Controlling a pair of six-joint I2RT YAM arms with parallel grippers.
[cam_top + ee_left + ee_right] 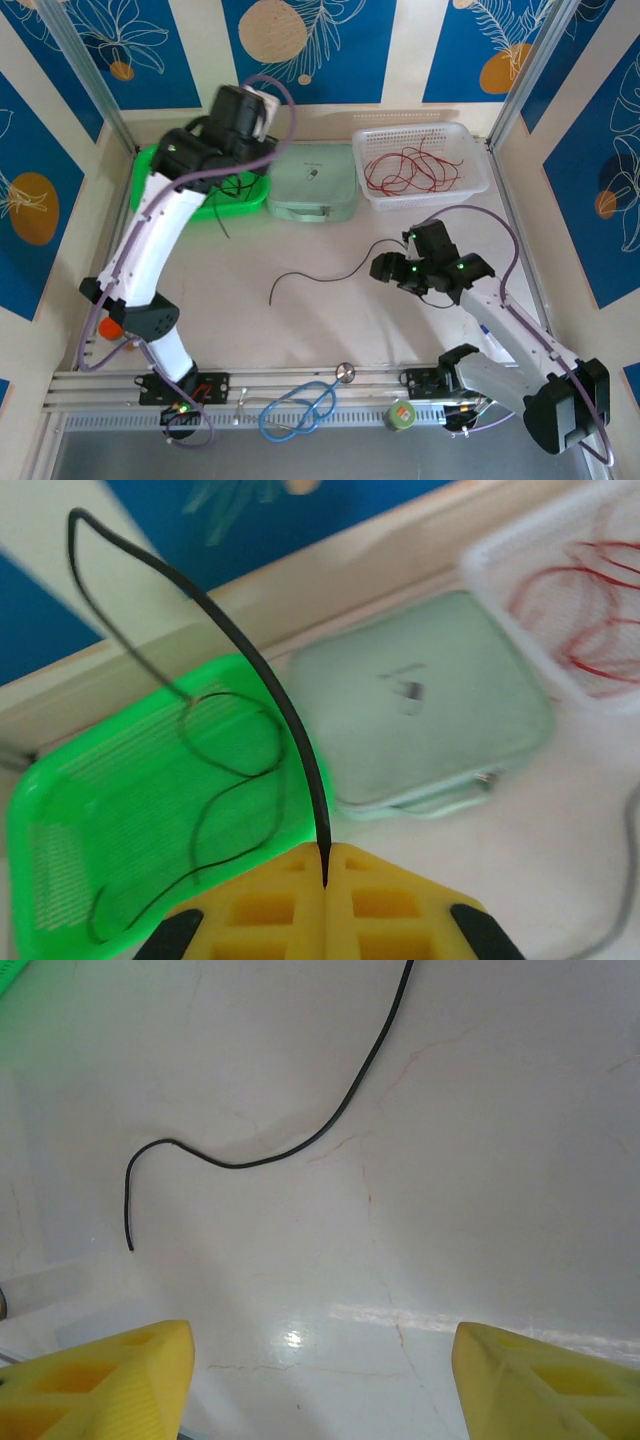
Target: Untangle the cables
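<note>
Here, left pincer (325,875): clenched, the two yellow fingers pressed together on a black wire (250,650).
Held wire: it comes out right between the fingertips, rises in front of the pincer, bends over to the left and then runs down toward the green tray (60,810).
Wire loops (230,770): thin black loops lie inside the green tray, just ahead of the left pincer and a little to its left. If they are the same wire as the held one, I cannot tell.
Left pincer from above (240,115): it is blurred there, over the green tray (150,165).
Right pincer (320,1360): released, its yellow fingers stand wide apart with nothing between them, low over the bare white table (500,1160).
Loose black wire (260,1160): it lies flat on the table ahead of the right pincer and apart from both fingers; one end curls down on the left side.
Same wire from above (320,277): it lies to the left of the right pincer (390,268), with one end near it.
Red wires (410,170): a bunch in the white basket (470,175), beyond the right pincer and well apart from it.
Mint green case (315,180): closed, between the green tray and the white basket, to the right of the left pincer.
Blue stethoscope (300,410): on the near rail, behind both pincers.
</note>
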